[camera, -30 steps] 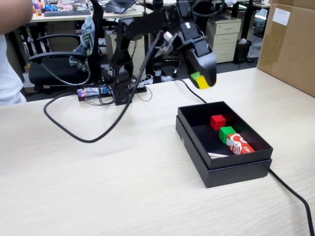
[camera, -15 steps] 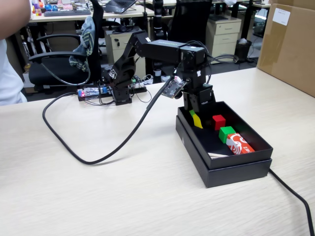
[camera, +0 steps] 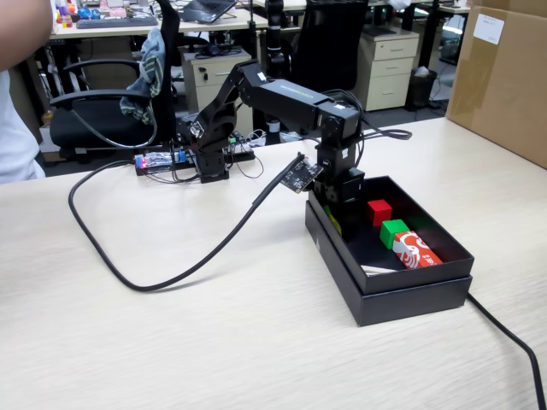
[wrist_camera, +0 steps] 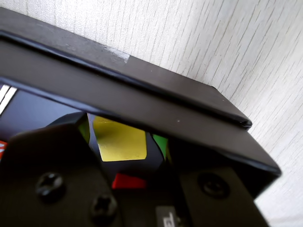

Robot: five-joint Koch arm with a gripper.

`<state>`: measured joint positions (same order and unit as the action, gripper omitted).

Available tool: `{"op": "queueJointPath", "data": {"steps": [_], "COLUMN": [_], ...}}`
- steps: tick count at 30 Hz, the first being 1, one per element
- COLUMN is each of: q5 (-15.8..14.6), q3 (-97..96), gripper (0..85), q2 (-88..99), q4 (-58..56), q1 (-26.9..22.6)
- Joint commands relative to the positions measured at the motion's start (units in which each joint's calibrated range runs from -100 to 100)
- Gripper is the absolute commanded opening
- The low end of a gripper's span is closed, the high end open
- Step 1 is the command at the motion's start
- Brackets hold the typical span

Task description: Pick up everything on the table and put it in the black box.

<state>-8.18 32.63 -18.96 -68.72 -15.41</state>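
**Gripper Lowered Into Black Box, Yellow Cube Released**

The gripper sits inside the black box, at its far-left corner in the fixed view. One yellow cube lies loose between the open jaws, inside the box wall. Also inside the box: one red cube, one green cube, one red-and-white packet. The box rests on the table.
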Motion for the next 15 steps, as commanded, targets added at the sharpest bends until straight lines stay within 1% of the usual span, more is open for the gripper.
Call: {"op": "queueJointPath", "data": {"steps": [1,2,3,4,5,7,9,12,13,15], "q5": [-0.15,-0.1,0.1,0.24,0.39,0.49,1.51,2.59,3.47,4.79], "q3": [1.82,1.55,0.91,0.64,-0.36,-1.54,-4.98,-11.33,-18.94,-28.55], "gripper": [28.1,28.3,39.5,42.7,44.3,44.3,44.3,46.4,46.5,46.7], "q2": [8.24,11.22,17.64,21.32,29.69,37.95,49.66,60.1,67.9,76.05], "q4": [2.07,2.33,2.41,2.41,2.41,2.41,2.41,2.5,5.0,9.5], "q1": [-0.05,-0.1,-0.05,0.05,0.54,1.47,3.42,5.96,8.11,10.31]}}
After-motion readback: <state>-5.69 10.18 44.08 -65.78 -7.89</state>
